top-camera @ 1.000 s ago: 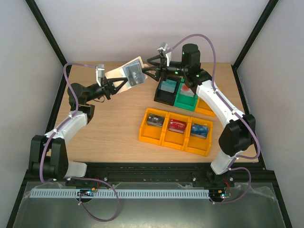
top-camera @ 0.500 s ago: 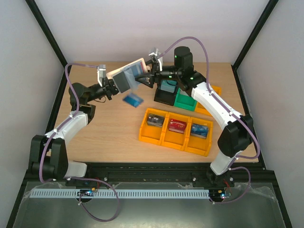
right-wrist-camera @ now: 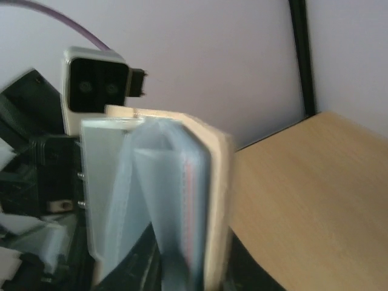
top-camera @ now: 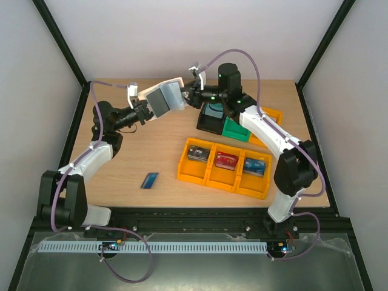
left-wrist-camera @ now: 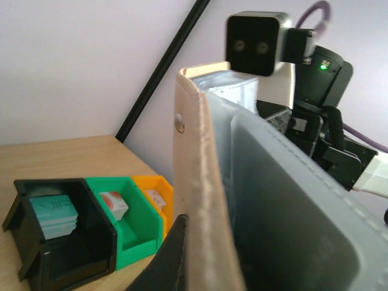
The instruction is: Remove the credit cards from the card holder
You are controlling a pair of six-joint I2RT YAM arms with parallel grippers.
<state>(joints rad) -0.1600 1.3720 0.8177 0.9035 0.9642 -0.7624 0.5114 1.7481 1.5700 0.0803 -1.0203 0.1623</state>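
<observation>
Wooden table [top-camera: 121, 176], light grain, carries everything listed below. Yellow three-compartment bin [top-camera: 206, 177], right of centre, has one card stack per compartment, with print too small to read. Black bin [top-camera: 212, 118], green bin [top-camera: 237, 128] and orange bin [top-camera: 271, 114] stand in a row behind it; the black one holds teal cards, and no writing is legible. Card holder [top-camera: 165, 100], beige outside with blue-grey pockets, is held open in the air above the far left-centre of the table, with the left gripper [top-camera: 144, 112] clamped tight on its beige cover. Right gripper [top-camera: 189, 96] has come in to the holder's far edge, jaws much narrower than a second ago and the pockets lying between its fingers; whether it pinches anything cannot be told. Reddish edge [right-wrist-camera: 191, 182] in one pocket is probably a card yet to come out. Blue card [top-camera: 150, 180] is the change of note: half a second ago it was dropping beneath the holder, and now it lies flat near the table's front edge, well apart from the holder. One card is judged out, with at least one remaining.
</observation>
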